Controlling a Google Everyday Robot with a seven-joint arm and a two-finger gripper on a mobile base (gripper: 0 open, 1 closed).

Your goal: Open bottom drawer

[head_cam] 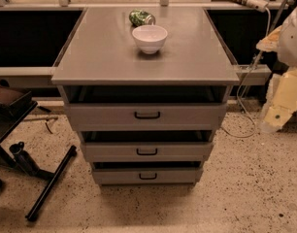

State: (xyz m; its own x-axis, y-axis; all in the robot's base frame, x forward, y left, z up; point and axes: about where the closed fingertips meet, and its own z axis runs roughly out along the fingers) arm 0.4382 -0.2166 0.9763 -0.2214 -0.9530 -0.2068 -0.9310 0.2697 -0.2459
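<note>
A grey metal cabinet (146, 67) stands in the middle of the camera view with three drawers. The bottom drawer (119, 176) has the shortest, narrowest front and a small black bar handle (148, 176) at its centre. A thin dark gap shows above its front. The mid-sized drawer (114, 151) and the tallest drawer (109, 115) sit above it, each with a dark gap over its front. My arm comes in at the right edge, and the gripper (275, 116) hangs there, pale and yellowish, well to the right of the drawers and above the floor.
A white bowl (149, 38) and a green can (141, 17) lying on its side rest on the cabinet top. A black stand with a bar (50, 183) lies on the floor at the left. A cable (245, 89) hangs at the right. The floor is speckled.
</note>
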